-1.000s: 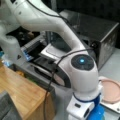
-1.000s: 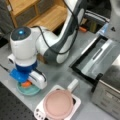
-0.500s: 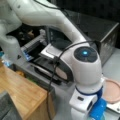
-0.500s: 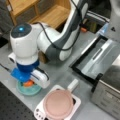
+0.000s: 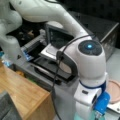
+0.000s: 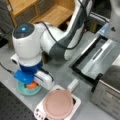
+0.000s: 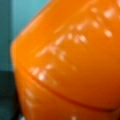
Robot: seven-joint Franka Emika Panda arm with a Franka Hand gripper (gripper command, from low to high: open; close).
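Gripper (image 6: pixel 32 83) low over a shallow teal round plate (image 6: pixel 23 90) near a front view's bottom left, holding a glossy orange rounded plastic object (image 6: pixel 32 85). Orange surface fills the wrist view (image 7: pixel 70 62). Jaw opening hidden; object grasped. Object lifted. Pink round lid on a white square base (image 6: pixel 58 104) just beside.

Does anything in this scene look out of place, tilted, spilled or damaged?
Nothing stands out. The gripper is low over the teal plate, holding an orange object. The pink plate sits flat on the white scale. No spill or damage shows on the grey table.
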